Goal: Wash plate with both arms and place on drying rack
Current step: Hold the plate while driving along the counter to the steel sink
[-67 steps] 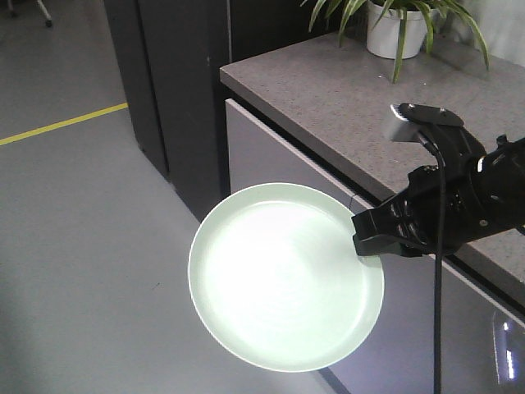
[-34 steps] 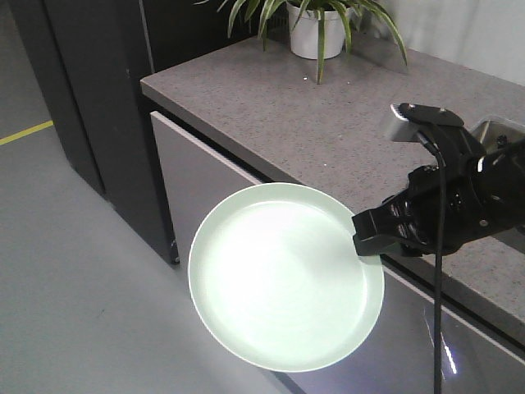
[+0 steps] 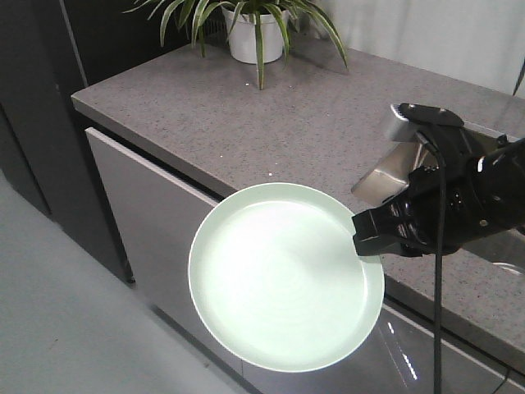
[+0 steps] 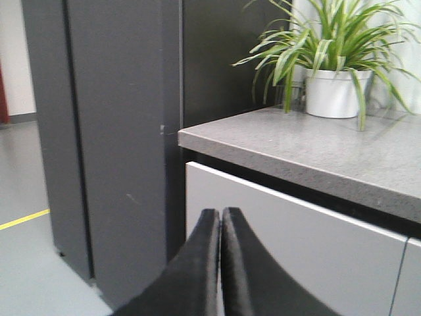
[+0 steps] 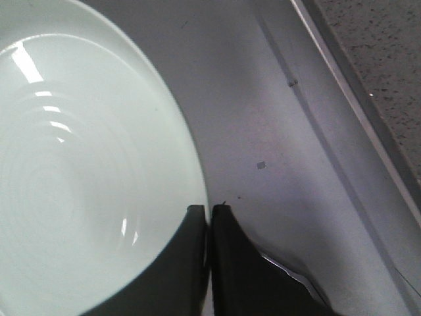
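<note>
My right gripper pinches the plate by its rim and holds it in the air, overlapping the counter edge and cabinet front. My left gripper is pressed together, empty, facing the plant.

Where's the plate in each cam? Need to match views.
Front: lower centre, plate held at its right rim by the right gripper.
Left wrist: not in view.
Right wrist: fills the left half, rim pinched at bottom centre.
Shared landmark: grey countertop, in all three.
</note>
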